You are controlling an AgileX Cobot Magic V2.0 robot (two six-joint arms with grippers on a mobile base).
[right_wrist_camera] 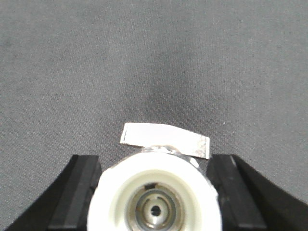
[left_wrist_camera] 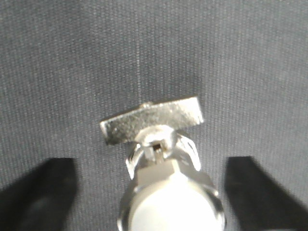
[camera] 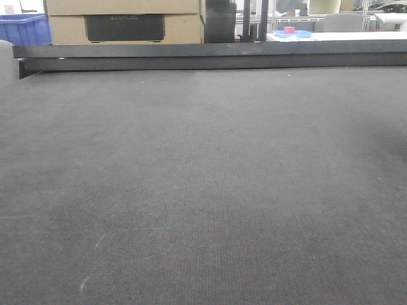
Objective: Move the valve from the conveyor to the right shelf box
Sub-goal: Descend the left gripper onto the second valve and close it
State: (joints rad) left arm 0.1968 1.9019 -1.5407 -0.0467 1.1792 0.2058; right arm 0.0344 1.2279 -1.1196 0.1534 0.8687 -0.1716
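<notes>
Valve (right_wrist_camera: 156, 187) in the right wrist view fills the lower middle. Its round white base faces the camera and its flat silver lever sticks out sideways above. The right hand (right_wrist_camera: 155, 159) holds it, with one black finger (right_wrist_camera: 82, 192) pressed against each side of the base. Whether it is lifted off the tabletop cannot be told.

In the left wrist view one valve (left_wrist_camera: 168, 192) also shows, shiny silver with a pale body and a flat lever across its top. The left hand (left_wrist_camera: 150, 166) is spread wide, and both dark fingers (left_wrist_camera: 41, 192) stand well apart from it. Whether this is the same valve cannot be told.

The front view shows the tabletop (camera: 203, 190), a wide dark grey woven belt, bare from the near edge to the far edge. One dark metal rail (camera: 210, 56) closes that far edge. Beyond the rail stand two stacked cardboard boxes (camera: 124, 22) and one blue crate (camera: 24, 28) at the left. No arm shows in this view.
</notes>
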